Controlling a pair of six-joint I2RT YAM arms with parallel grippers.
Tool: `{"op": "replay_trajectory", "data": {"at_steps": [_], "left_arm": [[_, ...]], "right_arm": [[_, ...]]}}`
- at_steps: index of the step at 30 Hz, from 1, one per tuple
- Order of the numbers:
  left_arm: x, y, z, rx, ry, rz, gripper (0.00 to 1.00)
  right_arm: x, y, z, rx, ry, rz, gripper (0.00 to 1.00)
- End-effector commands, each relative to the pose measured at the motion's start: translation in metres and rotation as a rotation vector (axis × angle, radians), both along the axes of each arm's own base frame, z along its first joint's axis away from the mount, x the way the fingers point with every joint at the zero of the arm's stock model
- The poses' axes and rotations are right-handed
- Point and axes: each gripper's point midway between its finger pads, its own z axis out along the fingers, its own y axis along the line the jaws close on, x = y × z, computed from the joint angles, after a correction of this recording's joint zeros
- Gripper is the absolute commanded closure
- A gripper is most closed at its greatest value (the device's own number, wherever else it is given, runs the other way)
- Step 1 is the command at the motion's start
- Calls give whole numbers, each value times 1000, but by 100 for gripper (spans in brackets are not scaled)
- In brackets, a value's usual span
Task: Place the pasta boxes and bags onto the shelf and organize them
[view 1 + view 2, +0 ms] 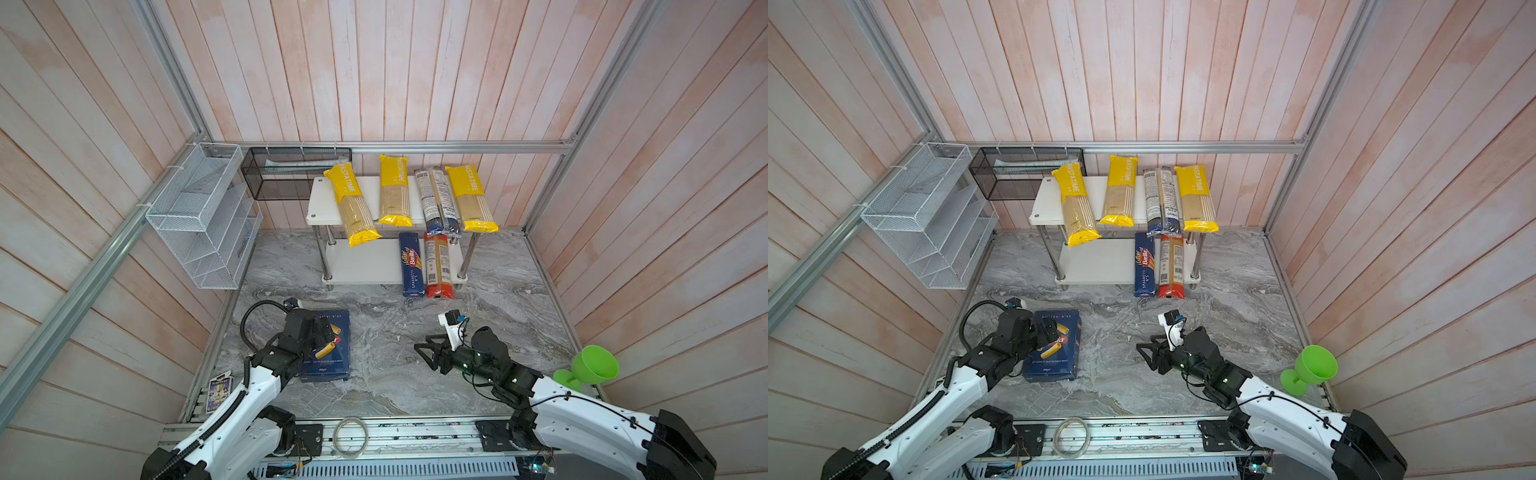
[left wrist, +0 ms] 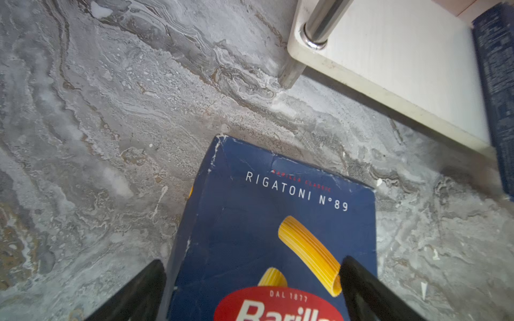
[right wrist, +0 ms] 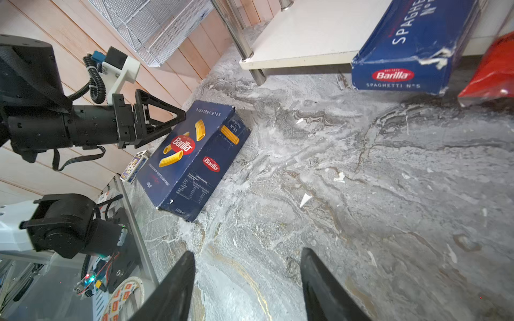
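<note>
We see the left hand (image 2: 251, 259) right above the Barilla rigatoni box (image 2: 278, 200), which lies flat on the grey marble counter (image 1: 386, 332), logo face up. Its fingers are spread wide, one just off the box's side edge and one over the printed face. The hand is open, with no squeeze on the carton that we can see.

The right hand (image 3: 248, 251) is open too, low over the counter, with bare marble between its fingers. The rigatoni box lies ahead of its fingertips, well apart.

The white two-tier shelf (image 1: 361, 262) stands beyond both hands.
- **Lower tier, ahead of the right hand:** the Barilla spaghetti box (image 1: 411, 266) and the red-ended clear bag (image 1: 438, 268) lie side by side, touching. Their near ends stick out past the front edge.
- **Top tier:**
  - Three yellow PASTATIME bags (image 1: 351, 203) (image 1: 394, 191) (image 1: 471, 199) lie lengthwise. The one nearest the left hand's side is skewed and overhangs the front edge.
  - The dark blue and clear bag (image 1: 436, 199) lies between the other two yellow ones.

A green plastic goblet (image 1: 590, 368) stands upright behind the right hand, near that arm.
</note>
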Motion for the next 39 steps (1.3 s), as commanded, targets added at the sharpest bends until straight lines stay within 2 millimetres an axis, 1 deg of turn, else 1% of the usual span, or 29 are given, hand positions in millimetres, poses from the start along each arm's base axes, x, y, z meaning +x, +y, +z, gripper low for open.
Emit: {"op": "replay_trajectory", "data": {"at_steps": [1, 3, 7, 10, 15, 19, 24, 25, 28, 31, 33, 35, 37, 39], "left_arm": [[10, 2, 6, 24, -30, 4, 0], [12, -2, 5, 13, -35, -10, 0], [17, -20, 12, -70, -82, -77, 0], [21, -30, 15, -101, -102, -117, 1], [32, -54, 22, -165, -167, -233, 0], [42, -70, 16, -177, -135, -301, 0], [50, -99, 6, -247, -96, -389, 0], [51, -105, 5, -256, -90, -406, 0], [51, -129, 14, -268, -113, -470, 0], [47, -157, 22, -292, -124, -534, 0], [44, -172, 21, -315, -103, -570, 0], [42, -179, 14, -323, -75, -573, 0], [40, -185, 12, -317, -72, -589, 0], [39, -183, 14, -287, -59, -586, 0]], "right_arm": [[-4, 1, 0, 23, 7, 11, 40], [-4, -1, 1, 24, 5, 4, 40], [-1, -6, -5, 3, 10, -29, 40], [0, -9, -7, -2, 19, -47, 40], [3, -10, -8, -16, 39, -68, 40], [2, -12, -10, -28, 46, -71, 40], [4, -16, -9, -33, 39, -96, 39], [5, -18, -9, -33, 37, -106, 39], [7, -23, -9, -48, 26, -133, 39], [8, -23, -6, -58, 6, -127, 39], [10, -22, -4, -64, -5, -125, 38], [13, -19, -2, -63, -10, -118, 38], [14, -15, -2, -59, -10, -102, 38], [15, -8, 0, -41, -7, -74, 38]]}}
